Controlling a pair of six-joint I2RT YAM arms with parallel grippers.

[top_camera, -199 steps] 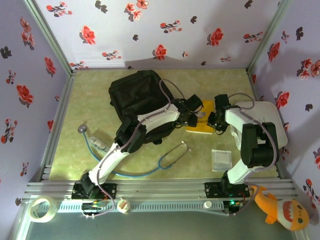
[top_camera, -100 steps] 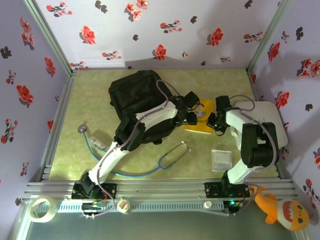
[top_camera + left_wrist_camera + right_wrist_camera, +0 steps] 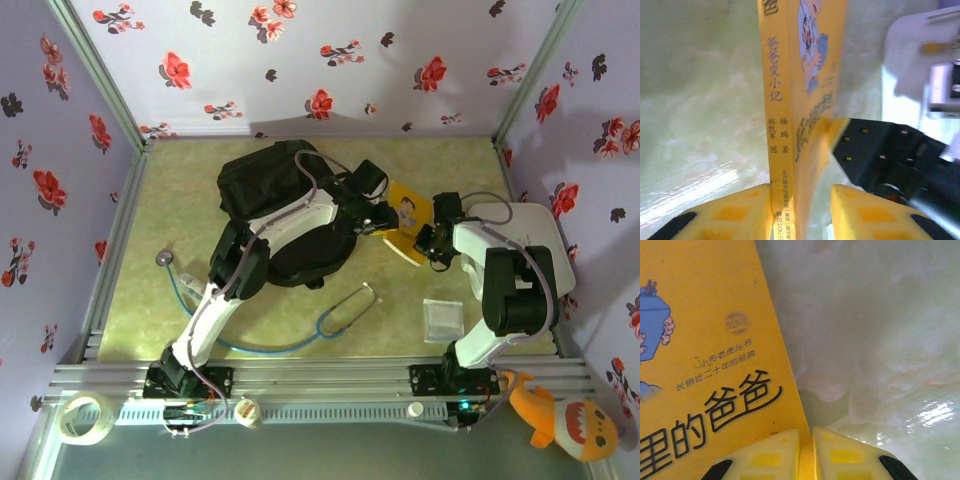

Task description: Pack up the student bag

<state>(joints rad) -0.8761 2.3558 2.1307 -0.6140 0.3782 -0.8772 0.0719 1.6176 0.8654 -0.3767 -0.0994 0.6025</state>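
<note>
- The left gripper (image 3: 801,212) has its jaws apart, one on each side of the spine end of a yellow book (image 3: 782,100). One finger (image 3: 740,212) lies against the spine. A sliver of table shows between the other finger and the cover, so it is not clamped.
- The right gripper (image 3: 806,455) is closed on the book, with the thin edge of the cover pinched between its two yellow fingers.
- From above, the book sits tilted between the two grippers.
- The bag (image 3: 270,185) lies on the table (image 3: 180,210) left of centre, just left of the book. The left arm reaches across its right side.
- A stethoscope (image 3: 345,308) lies on the table in front of the bag.
- A small clear pouch (image 3: 441,318) lies beside the right arm.
- A white board (image 3: 535,225) lies by the right wall.
</note>
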